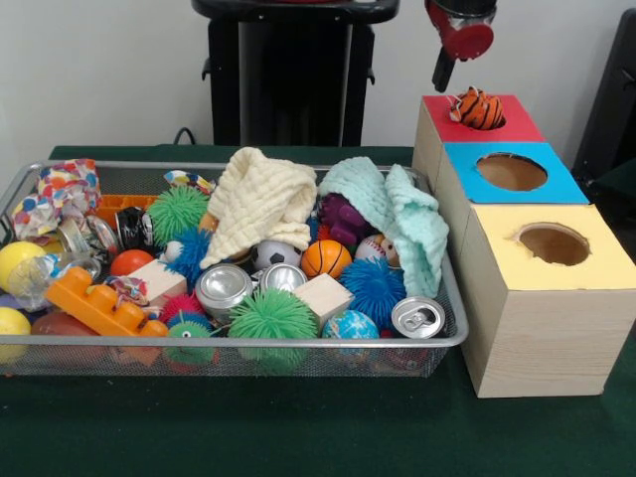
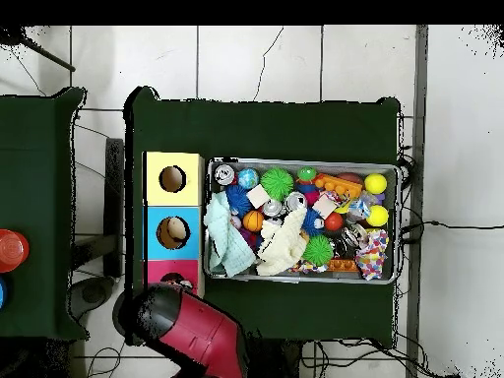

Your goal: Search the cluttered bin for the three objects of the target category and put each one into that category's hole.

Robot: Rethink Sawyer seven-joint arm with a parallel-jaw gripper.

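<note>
The wire mesh bin [image 1: 452, 328] stands on the green table, full of toys; it also shows in the overhead view [image 2: 300, 162]. An orange plush with black tiger stripes [image 1: 478, 109] sits in the hole with the red surround [image 1: 517, 124], at the far end of the pale wooden box [image 1: 542, 343]. My gripper [image 1: 444, 70] hangs just above and left of the plush, apart from it. In the overhead view my red arm [image 2: 197, 330] covers the red end of the box. No tan-brown bear-like plush shows.
The blue-surround hole [image 1: 512, 172] and the yellow-surround hole [image 1: 554, 243] lie nearer on the box. In the bin are a cream cloth [image 1: 260, 199], a mint cloth [image 1: 397, 214], spiky balls, small sports balls, cans, wooden blocks and an orange plastic brick [image 1: 94, 303].
</note>
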